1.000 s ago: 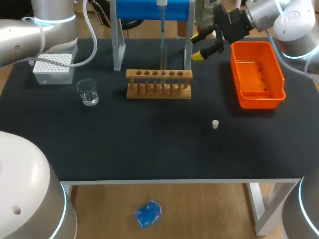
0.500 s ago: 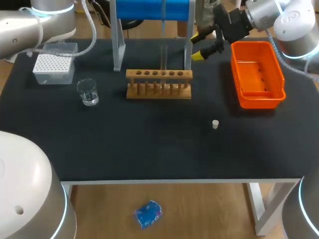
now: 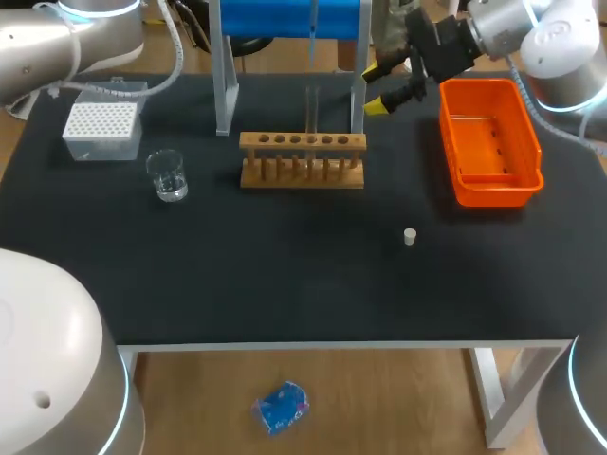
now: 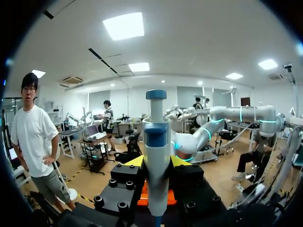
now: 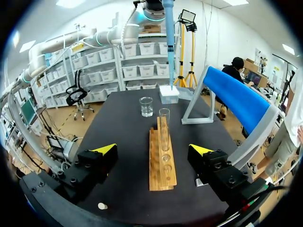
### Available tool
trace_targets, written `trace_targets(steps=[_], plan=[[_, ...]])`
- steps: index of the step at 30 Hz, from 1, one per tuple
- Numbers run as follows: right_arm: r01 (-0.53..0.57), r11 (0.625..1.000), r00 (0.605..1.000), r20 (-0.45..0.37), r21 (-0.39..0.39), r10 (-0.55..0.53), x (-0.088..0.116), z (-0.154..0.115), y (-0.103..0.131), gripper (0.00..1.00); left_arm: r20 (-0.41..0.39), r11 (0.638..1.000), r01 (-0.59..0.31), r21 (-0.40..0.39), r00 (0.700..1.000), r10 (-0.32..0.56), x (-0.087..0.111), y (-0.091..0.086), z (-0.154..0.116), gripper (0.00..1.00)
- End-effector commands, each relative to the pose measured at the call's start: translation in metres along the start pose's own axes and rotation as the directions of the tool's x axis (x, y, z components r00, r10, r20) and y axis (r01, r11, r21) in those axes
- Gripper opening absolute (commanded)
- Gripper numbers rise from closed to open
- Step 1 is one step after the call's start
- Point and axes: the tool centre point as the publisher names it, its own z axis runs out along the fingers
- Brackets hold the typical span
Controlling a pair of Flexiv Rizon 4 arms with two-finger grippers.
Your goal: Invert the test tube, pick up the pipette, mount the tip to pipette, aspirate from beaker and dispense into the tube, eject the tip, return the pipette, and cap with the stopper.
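Left wrist view: my left hand [image 4: 156, 163] is clamped on the blue-and-white plastic pipette [image 4: 156, 142]. My right hand [image 3: 376, 88] is spread apart, far right.

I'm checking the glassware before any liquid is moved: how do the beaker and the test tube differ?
The beaker is short and wide; the test tube is tall and narrow. The beaker stands free on the table, off to one side of the wooden rack, while the test tube is held in one of the rack's holes. Both are clear and stand upright.
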Motion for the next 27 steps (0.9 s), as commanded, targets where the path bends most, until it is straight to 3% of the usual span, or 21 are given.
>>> trace_targets(steps=[1, 8, 10, 19, 27], plan=[[0.026, 0.999, 1.000, 0.009, -0.020, -0.026, 0.005, -0.009, 0.004, 1.00, 0.023, 1.000, -0.002, -0.020, 1.000, 0.002, 0.020, -0.013, 0.000, 0.00], [0.090, 0.994, 0.995, 0.051, -0.066, -0.087, 0.034, -0.033, 0.017, 1.00, 0.040, 0.999, -0.028, -0.028, 0.999, 0.029, 0.059, -0.019, 0.005, 0.00], [0.102, 0.989, 0.994, 0.054, -0.110, -0.096, 0.044, -0.039, 0.019, 1.00, 0.043, 0.999, -0.034, -0.022, 0.998, 0.035, 0.072, -0.018, 0.008, 0.00], [0.105, 0.951, 0.994, 0.045, -0.292, -0.096, 0.095, -0.049, 0.024, 1.00, 0.036, 0.997, -0.074, -0.026, 0.997, 0.075, 0.124, -0.007, 0.020, 0.00], [0.114, 0.922, 0.993, 0.014, -0.369, -0.117, 0.133, -0.047, 0.025, 1.00, 0.034, 0.996, -0.087, -0.023, 0.996, 0.087, 0.154, 0.014, 0.028, 0.00]])
